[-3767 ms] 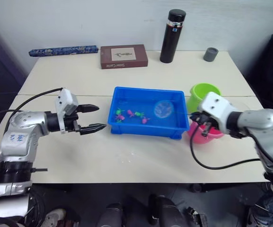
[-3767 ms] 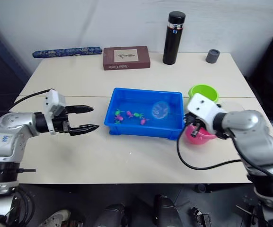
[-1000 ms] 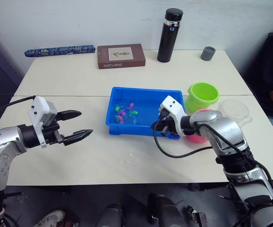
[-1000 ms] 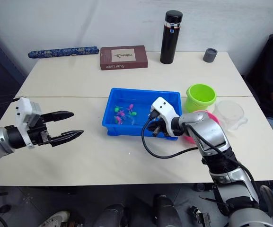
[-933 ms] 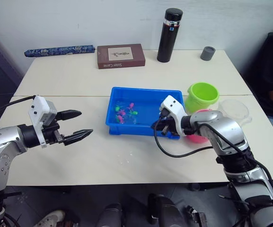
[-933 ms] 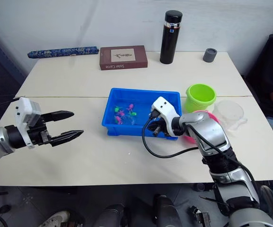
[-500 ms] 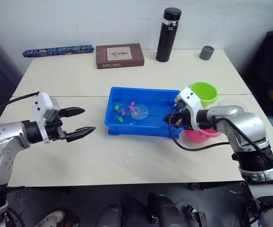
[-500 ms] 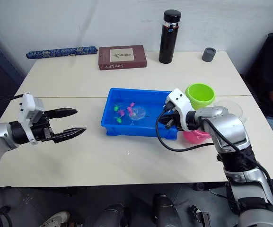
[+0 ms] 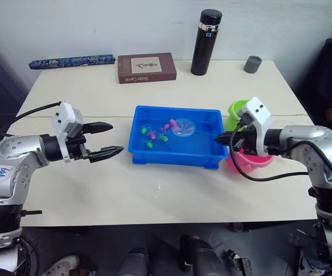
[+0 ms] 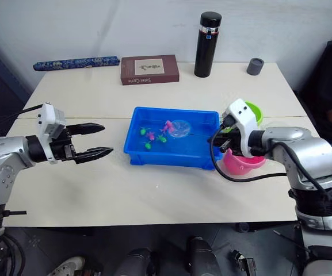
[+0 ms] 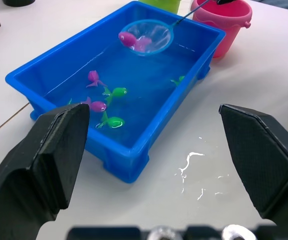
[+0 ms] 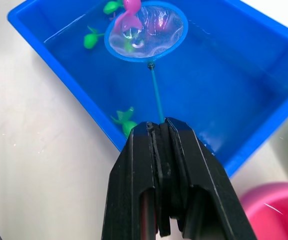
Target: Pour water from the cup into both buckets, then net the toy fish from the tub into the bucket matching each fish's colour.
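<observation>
The right claw [image 12: 159,131] is clamped tight on the thin handle of the net [image 12: 146,31], with the hoop held out over the blue tub [image 9: 148,156]. A pink fish [image 12: 130,20] lies in the mesh at the hoop's edge, and the hoop hangs over the water in the tub's far half, toward 1 o'clock from the tub's centre. The other toy fish [image 11: 105,106], pink and green, float in a loose group in the left half of the tub, with one green fish [image 12: 125,118] apart near the front wall.

The tub sits mid-worktop [image 9: 154,201]. Just beside its right end, at 3 o'clock, stand the pink bucket [image 10: 243,165] and, behind it, the green bucket [image 9: 236,109]; the right claw hovers in front of both. The left claw [image 9: 109,140] hangs above the worktop at 9 o'clock from the tub, well apart from it, fingers spread wide and holding nothing. Drops of water [image 11: 188,161] lie on the worktop in front of the tub.

At 12 o'clock, along the back, stand a black flask [image 9: 206,42], a small grey cup [image 9: 253,64] and a brown box [image 9: 147,68].
</observation>
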Motion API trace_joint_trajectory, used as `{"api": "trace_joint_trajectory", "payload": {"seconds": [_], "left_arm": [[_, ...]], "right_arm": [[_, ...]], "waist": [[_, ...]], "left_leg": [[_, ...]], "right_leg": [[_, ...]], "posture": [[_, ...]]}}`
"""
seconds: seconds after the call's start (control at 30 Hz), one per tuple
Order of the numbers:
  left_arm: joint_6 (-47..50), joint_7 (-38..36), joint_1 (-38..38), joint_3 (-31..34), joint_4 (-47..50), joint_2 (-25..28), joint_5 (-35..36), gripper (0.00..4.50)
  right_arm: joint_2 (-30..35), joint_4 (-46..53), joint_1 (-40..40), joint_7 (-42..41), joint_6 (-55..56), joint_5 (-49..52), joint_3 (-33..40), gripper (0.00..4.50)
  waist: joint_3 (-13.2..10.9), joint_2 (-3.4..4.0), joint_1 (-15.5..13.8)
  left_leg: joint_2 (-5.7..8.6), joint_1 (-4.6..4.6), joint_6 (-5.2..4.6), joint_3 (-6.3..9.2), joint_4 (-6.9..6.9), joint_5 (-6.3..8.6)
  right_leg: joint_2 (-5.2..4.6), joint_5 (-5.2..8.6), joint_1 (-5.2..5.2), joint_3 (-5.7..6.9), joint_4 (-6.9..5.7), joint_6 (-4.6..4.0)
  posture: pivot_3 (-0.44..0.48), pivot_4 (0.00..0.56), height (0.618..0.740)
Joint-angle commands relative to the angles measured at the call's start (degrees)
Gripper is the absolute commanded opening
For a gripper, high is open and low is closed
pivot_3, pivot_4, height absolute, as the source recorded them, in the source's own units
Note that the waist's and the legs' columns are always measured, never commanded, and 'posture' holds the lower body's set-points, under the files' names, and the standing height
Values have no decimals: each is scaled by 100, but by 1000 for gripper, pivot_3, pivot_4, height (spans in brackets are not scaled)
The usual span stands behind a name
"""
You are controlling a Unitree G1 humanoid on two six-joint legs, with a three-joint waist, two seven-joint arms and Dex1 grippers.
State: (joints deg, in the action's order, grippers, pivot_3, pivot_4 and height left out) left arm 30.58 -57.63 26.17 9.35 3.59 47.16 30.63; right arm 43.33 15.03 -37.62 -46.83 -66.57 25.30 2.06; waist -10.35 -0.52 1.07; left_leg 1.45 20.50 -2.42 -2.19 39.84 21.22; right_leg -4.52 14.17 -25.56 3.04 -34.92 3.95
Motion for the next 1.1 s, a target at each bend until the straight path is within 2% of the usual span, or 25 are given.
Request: {"api": "trace_joint_trajectory", "payload": {"seconds": [0.03, 0.47, 0.83, 1.1], "left_arm": [[-195, -124, 238, -122, -169, -50, -116, 4483], [-575, -473, 731, -394, -747, -241, -367, 4483], [-764, -820, 1046, -550, -1043, -404, -442, 4483], [-1078, -1107, 1550, -780, -1687, -619, -634, 4483]], "right_arm": [[169, 363, 84, 92, -145, 240, 409, 0], [424, 820, 444, 425, -430, 677, 927, 0], [1287, 1391, 1294, 288, -781, 1276, 2584, 0], [1834, 1696, 2661, 26, -869, 1282, 4160, 0]], "waist": [[0, 1, -25], [0, 1, -99], [0, 1, -134], [0, 1, -211]], "left_leg": [[0, 1, 0, 0, 0, 0], [-1, 2, 0, -1, 1, 0], [-1, 7, -4, 1, 2, 2], [-1, 6, -5, 1, 3, 2]], "right_leg": [[0, 0, 0, 1, 0, 0], [0, 0, -1, 1, 1, 0], [0, -1, 0, 2, 8, 2], [1, -2, 2, 3, 8, 4]], "posture": [[0, 150, 740], [0, 150, 740], [0, 150, 740], [0, 150, 740]]}}
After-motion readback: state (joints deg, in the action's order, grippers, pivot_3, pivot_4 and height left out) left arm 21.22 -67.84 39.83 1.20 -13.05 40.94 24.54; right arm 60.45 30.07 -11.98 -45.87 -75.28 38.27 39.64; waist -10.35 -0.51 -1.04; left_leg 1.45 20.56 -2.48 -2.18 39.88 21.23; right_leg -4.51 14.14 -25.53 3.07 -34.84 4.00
